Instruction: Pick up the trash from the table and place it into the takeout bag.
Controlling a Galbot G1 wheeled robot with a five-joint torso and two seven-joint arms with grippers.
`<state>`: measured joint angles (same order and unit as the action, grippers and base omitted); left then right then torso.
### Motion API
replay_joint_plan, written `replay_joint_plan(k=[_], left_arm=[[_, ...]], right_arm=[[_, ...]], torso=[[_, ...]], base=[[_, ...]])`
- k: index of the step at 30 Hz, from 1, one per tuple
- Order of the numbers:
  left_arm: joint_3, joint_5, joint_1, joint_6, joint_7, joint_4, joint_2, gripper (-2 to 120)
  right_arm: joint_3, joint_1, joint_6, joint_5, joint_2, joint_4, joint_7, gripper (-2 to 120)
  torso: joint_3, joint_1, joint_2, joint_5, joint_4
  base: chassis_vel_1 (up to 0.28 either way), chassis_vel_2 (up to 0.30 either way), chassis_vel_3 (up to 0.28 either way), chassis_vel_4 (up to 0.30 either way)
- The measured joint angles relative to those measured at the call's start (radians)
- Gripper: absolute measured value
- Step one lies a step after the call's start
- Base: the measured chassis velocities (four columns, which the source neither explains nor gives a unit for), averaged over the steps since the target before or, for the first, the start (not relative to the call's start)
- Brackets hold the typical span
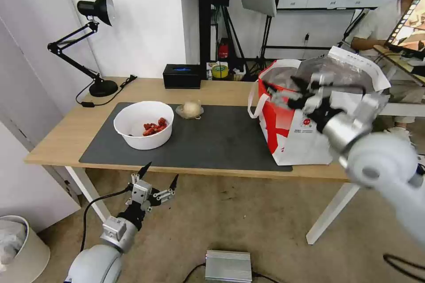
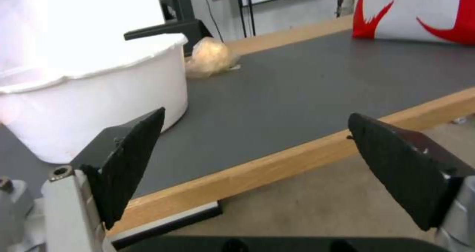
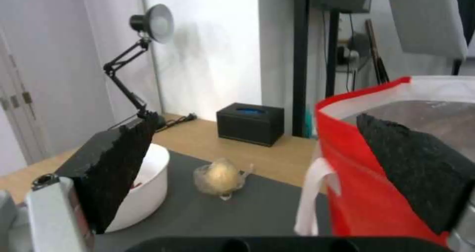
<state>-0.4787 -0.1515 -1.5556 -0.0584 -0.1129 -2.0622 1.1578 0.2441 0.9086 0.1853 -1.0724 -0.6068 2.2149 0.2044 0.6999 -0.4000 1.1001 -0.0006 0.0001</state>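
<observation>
On the table, a dark grey mat carries trash: a white round bowl with red scraps at its left and a beige ball in clear wrap behind the middle. The red-and-white takeout bag stands open at the right end. My right gripper hovers open and empty at the bag's mouth; its wrist view shows the bag, the ball and the bowl. My left gripper hangs open just above the table's front edge, facing the bowl and the ball.
A black desk lamp stands at the table's back left and a black rectangular box at the back middle. On the floor lie a silver unit in front and a white bin at the left. A person sits behind the bag.
</observation>
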Motion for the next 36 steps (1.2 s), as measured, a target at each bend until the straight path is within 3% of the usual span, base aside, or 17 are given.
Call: replay_joint_plan(k=[7,10,20,36], left_arm=[[0.002,0.008,-0.007,-0.002,0.000,-0.002,0.011,100],[0.003,0.011,-0.012,-0.004,0.001,-0.002,0.015,100],[0.005,0.012,-0.012,-0.008,0.000,0.005,0.016,100],[0.003,0.008,-0.014,-0.019,-0.001,0.017,0.010,100]], right_arm=[[0.035,0.214,-0.093,0.185,-0.067,0.019,0.006,100],[0.064,0.364,-0.166,0.327,-0.142,0.004,0.009,100],[0.082,0.599,-0.305,0.589,-0.345,-0.060,-0.008,100],[0.069,0.691,-0.374,0.713,-0.479,-0.139,-0.014,100]], torso=[[0.000,0.000,0.000,0.0007,-0.0001],[0.000,0.000,0.000,0.0007,-0.0002],[0.000,0.000,0.000,0.0006,-0.0001],[0.000,0.000,0.000,0.0006,-0.0001]], base=[[0.000,0.000,0.000,0.000],[0.000,0.000,0.000,0.000],[0.000,0.000,0.000,0.000],[0.000,0.000,0.000,0.000]])
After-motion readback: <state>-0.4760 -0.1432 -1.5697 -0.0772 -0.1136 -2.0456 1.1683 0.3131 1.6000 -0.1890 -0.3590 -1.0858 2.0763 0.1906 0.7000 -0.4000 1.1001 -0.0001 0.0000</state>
